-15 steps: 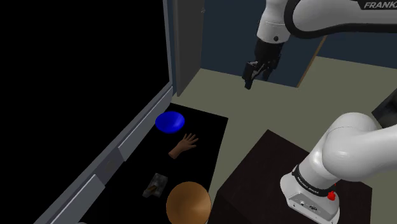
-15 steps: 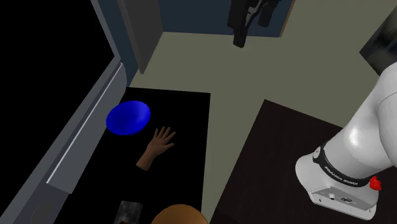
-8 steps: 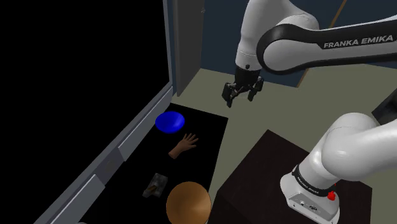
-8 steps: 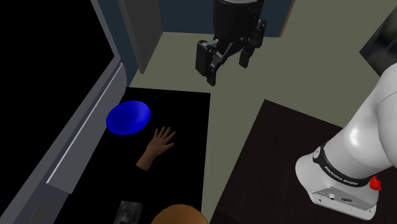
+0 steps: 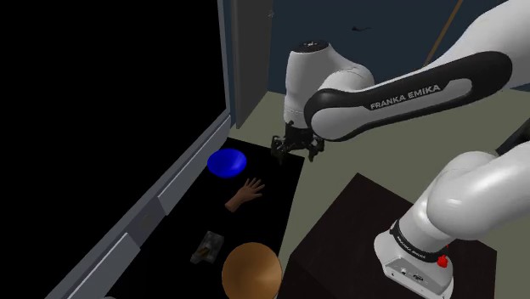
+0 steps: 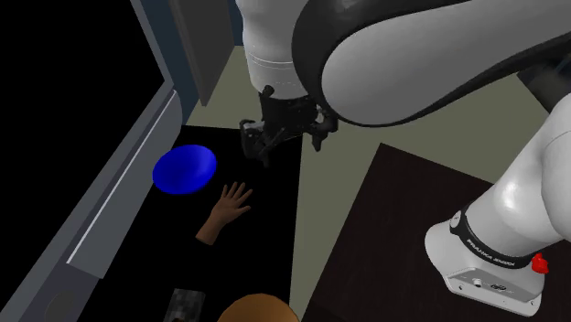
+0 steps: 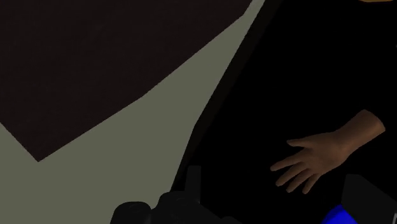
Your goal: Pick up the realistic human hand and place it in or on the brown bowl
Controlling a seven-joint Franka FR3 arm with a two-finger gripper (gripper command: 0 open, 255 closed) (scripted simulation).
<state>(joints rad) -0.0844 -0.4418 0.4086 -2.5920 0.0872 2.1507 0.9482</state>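
Note:
The flesh-toned human hand point(image 5: 245, 193) point(image 6: 226, 210) lies flat on the black tabletop point(image 5: 280, 183), fingers pointing toward the table's far right corner. The brown bowl point(image 5: 251, 270) point(image 6: 259, 309) sits at the near edge of the table, below the hand in both exterior views. My black gripper point(image 5: 295, 149) point(image 6: 285, 142) hovers open above the table's far edge, up and to the right of the hand in the shoulder view, with nothing between its fingers. In the wrist view the hand point(image 7: 324, 156) lies just ahead of the open gripper point(image 7: 280, 191).
A blue bowl point(image 5: 227, 162) point(image 6: 184, 169) rests beside the hand's fingertips. A small dark object point(image 5: 206, 247) lies next to the brown bowl. A grey ledge point(image 5: 161, 200) runs along the table's left side, with a black area beyond. The dark stand point(image 5: 340, 229) is at the right.
The arm has swung down and toward the shoulder view's left, bringing the gripper from high over the floor to just above the table's far edge. The gripper stays open. The objects have not moved.

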